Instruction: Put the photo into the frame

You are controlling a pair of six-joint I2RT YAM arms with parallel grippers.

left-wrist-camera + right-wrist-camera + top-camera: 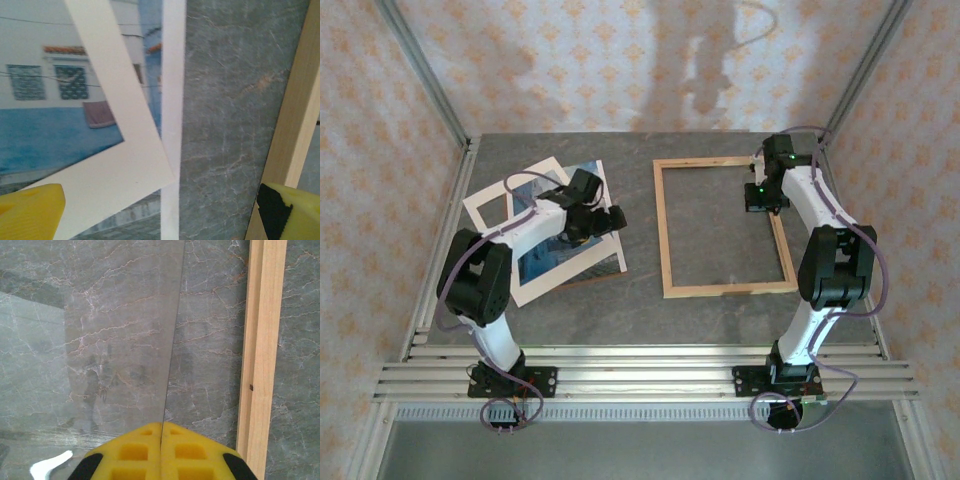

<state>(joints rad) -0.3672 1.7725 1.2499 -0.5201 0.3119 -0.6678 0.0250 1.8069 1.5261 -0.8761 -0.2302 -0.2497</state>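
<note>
**Photo under left fingers; frame apart to its right**

Nearest my right wrist lens, my right fingers are pressed together, yellow tip against yellow tip. They sit over the clear pane, just inside the right rail of the thin light-wood picture frame. A pane edge runs away from them; I cannot tell whether they pinch it.

My left fingers are spread wide, holding nothing, directly above the paper photo of a white building against blue. A cream-white mat border lies askew on top of it.

The photo lies on the grey marbled bench left of the frame and apart from it, its long axis skewed to the frame's rails.

The left arm is nearer, elbow raised and wrist bent down. I judge it the one to fetch the photo.
</note>
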